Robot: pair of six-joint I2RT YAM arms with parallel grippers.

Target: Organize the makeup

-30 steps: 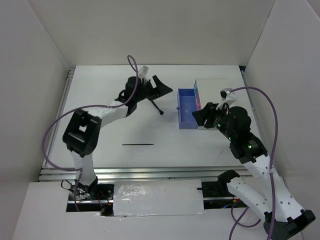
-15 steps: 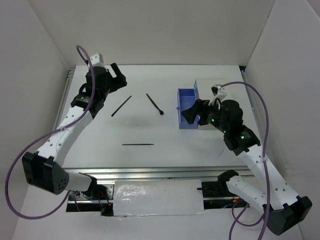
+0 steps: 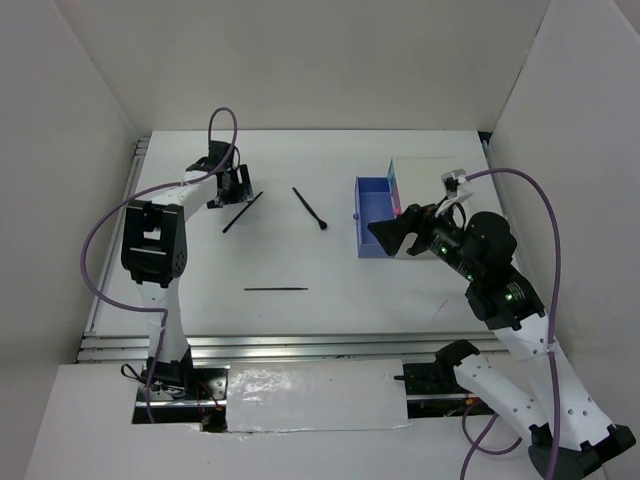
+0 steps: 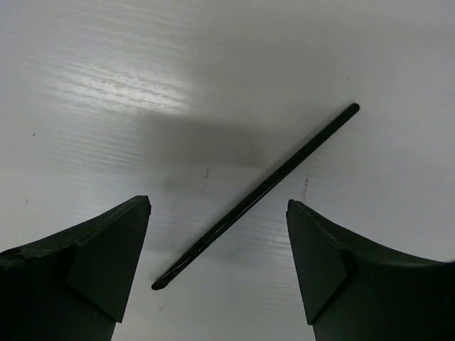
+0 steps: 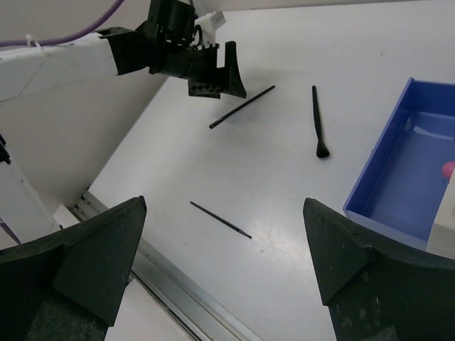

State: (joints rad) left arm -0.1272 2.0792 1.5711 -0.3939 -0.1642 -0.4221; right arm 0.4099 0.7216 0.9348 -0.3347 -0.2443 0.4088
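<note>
Three thin black makeup items lie on the white table. A black pencil (image 3: pixel 243 211) lies at the back left, a black brush (image 3: pixel 309 208) right of it, and a thinner pencil (image 3: pixel 276 289) nearer the front. My left gripper (image 3: pixel 235 186) is open and empty, just above the far end of the back-left pencil (image 4: pixel 256 195), which lies slantwise between its fingers (image 4: pixel 106 249). My right gripper (image 3: pixel 395 232) is open and empty, raised in front of the blue drawer (image 3: pixel 375 215). Its view shows the thin pencil (image 5: pixel 220 220), the brush (image 5: pixel 318 121) and the back-left pencil (image 5: pixel 242 106). No compacts or sticks are in view.
The blue drawer (image 5: pixel 398 177) stands pulled out of a white box (image 3: pixel 425 175) at the back right, with a pink edge beside it. White walls enclose the table on three sides. A metal rail (image 3: pixel 300 345) runs along the front edge.
My left arm swung from the brush to the far left, then settled low over the back-left pencil. My right gripper shifted slightly by the drawer.
</note>
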